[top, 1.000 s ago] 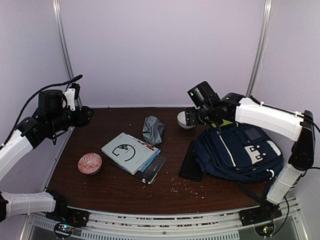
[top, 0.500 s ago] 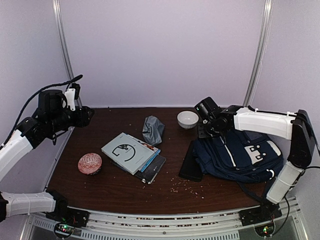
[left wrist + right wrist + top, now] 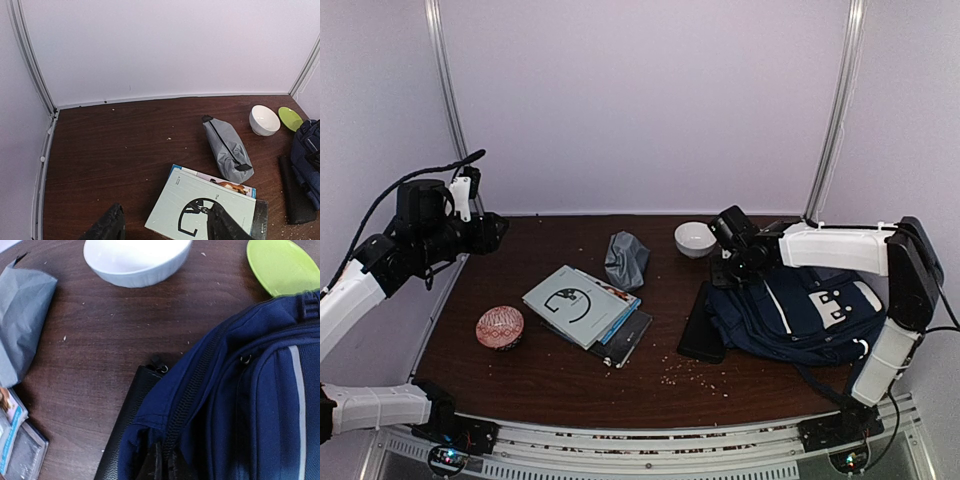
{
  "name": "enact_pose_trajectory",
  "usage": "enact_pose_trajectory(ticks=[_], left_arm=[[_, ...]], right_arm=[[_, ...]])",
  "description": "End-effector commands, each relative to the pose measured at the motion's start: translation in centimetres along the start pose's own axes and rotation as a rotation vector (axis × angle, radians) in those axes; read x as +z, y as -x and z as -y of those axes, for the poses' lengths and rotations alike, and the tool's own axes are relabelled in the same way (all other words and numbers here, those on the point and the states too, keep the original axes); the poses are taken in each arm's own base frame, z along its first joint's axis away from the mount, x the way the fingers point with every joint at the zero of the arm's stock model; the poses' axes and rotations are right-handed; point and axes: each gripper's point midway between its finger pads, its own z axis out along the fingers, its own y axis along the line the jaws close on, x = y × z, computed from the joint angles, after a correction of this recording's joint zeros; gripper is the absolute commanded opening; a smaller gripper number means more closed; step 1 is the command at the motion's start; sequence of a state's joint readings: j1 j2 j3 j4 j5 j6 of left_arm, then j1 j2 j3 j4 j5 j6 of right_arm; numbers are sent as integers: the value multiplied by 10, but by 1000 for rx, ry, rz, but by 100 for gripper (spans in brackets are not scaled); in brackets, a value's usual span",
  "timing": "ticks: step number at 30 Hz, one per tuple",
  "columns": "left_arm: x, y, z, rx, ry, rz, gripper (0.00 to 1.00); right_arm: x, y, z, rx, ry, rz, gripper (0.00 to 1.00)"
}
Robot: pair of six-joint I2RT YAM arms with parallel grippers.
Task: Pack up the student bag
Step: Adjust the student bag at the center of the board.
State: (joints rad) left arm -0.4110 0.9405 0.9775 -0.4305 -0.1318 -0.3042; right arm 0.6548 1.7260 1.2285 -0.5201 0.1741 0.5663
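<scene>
The navy student bag lies flat at the right of the table, white stripe trim facing up. My right gripper is down at its upper left corner. In the right wrist view the bag fills the lower right, and the right gripper has its jaws pressed together on the fabric beside the zip. My left gripper hangs high over the table's far left. Its dark fingers stand wide apart with nothing between them.
A stack of books lies mid-table, with a grey pouch behind it. A white bowl and a green plate sit behind the bag. A black case lies against the bag's left edge. A red patterned bowl sits front left.
The right arm has come down from beside the white bowl to the bag's upper left corner and its jaws have closed on the fabric. The left arm has not moved.
</scene>
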Motion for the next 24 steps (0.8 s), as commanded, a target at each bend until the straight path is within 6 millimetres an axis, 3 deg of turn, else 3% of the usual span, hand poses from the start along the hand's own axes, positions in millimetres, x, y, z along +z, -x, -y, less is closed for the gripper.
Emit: enact_pose_trajectory(ticks=[1, 7, 12, 17, 24], left_arm=[[-3, 17, 1, -1, -6, 46, 95], [-5, 18, 0, 0, 0, 52, 95], [-4, 18, 4, 0, -26, 47, 95], [-1, 13, 22, 11, -104, 24, 95], [3, -4, 79, 93, -257, -54, 94]], right_arm=[[0, -7, 0, 29, 25, -20, 0], [-63, 15, -2, -15, 86, 86, 0], [-134, 10, -24, -185, 204, 154, 0], [-182, -40, -43, -388, 277, 137, 0], [-200, -130, -52, -431, 395, 69, 0]])
